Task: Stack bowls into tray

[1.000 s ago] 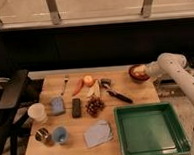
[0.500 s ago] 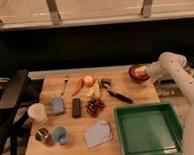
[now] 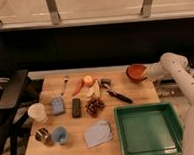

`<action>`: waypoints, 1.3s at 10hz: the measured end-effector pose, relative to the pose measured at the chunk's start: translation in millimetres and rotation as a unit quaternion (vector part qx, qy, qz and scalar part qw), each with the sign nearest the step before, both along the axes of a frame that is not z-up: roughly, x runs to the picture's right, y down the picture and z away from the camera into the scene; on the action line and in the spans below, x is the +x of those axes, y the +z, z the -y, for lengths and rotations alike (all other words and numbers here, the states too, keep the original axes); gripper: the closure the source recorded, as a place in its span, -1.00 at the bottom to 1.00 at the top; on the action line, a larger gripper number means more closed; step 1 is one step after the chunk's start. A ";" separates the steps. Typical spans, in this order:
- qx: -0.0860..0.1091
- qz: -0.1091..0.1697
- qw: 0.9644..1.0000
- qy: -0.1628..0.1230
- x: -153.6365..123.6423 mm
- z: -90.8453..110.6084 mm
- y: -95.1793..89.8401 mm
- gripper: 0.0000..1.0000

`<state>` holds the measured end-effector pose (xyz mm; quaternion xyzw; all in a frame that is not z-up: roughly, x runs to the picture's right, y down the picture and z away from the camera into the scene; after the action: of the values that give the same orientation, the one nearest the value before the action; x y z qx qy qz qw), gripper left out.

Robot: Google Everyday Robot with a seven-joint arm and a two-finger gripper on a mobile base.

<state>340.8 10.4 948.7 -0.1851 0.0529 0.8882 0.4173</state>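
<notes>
A glossy red-orange bowl (image 3: 135,72) sits at the far right corner of the wooden table (image 3: 70,149). My gripper (image 3: 147,73) is at the bowl's right rim, reaching in from the right on the white arm (image 3: 176,70). It hides the contact point, so I cannot tell whether it has a hold on the bowl. The green tray (image 3: 123,133) lies empty at the near right of the table, well in front of the bowl.
Between bowl and tray lies a black-handled tool (image 3: 117,94). Mid-table are a peach (image 3: 88,80), carrot (image 3: 77,87), grapes (image 3: 95,106), a dark bar (image 3: 76,107) and a blue cloth (image 3: 98,133). At left stand a white cup (image 3: 37,112), blue cup (image 3: 59,135), can (image 3: 43,135) and sponge (image 3: 57,105).
</notes>
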 end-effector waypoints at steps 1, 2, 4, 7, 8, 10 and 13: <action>0.000 0.003 1.000 -0.002 -2.6 0.0 -0.5 0.82; 0.001 0.003 1.000 -0.002 -2.0 -0.2 -1.3 0.82; 0.001 0.003 1.000 0.000 2.8 0.2 -4.7 0.82; 0.005 0.009 1.000 -0.007 0.8 7.9 -17.1 0.82; 0.007 0.011 1.000 -0.013 1.3 11.7 -24.9 0.82; 0.000 0.022 0.999 -0.044 7.3 22.0 -54.2 0.82; -0.043 0.055 0.993 -0.090 30.4 20.3 -96.8 0.82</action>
<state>371.2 -9.8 852.0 -0.2460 0.0847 0.8324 0.4892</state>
